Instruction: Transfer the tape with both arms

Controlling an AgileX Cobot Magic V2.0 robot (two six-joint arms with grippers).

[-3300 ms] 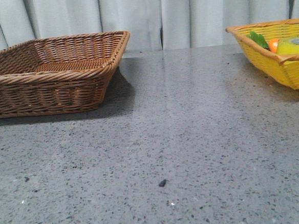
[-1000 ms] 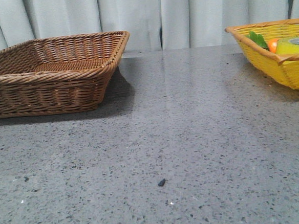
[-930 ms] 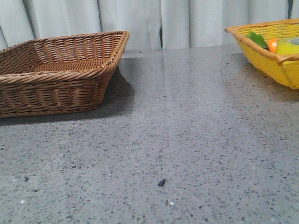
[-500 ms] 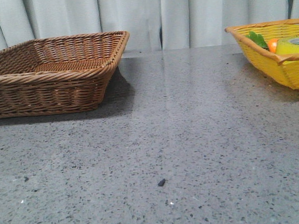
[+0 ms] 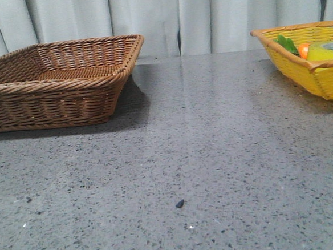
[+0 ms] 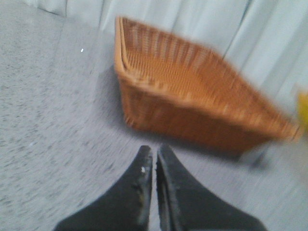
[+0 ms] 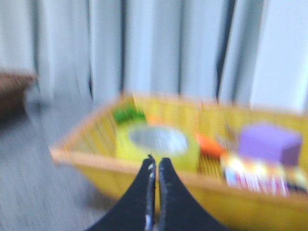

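The yellow tape roll (image 7: 159,143) lies flat in the yellow basket (image 7: 96,163); in the front view only its top (image 5: 324,51) shows over the basket's rim (image 5: 299,64) at the far right. My right gripper (image 7: 156,161) is shut and empty, in front of the basket's near wall, pointing at the tape. My left gripper (image 6: 154,151) is shut and empty over the table, short of the brown wicker basket (image 6: 192,101). Neither gripper shows in the front view.
The brown basket (image 5: 60,81) stands at the back left, with nothing showing inside. The yellow basket also holds an orange carrot-like toy (image 7: 209,143) with green leaves (image 7: 127,114), a purple block (image 7: 269,142) and a colourful pack (image 7: 255,175). A small dark speck (image 5: 180,204) lies on the grey table.
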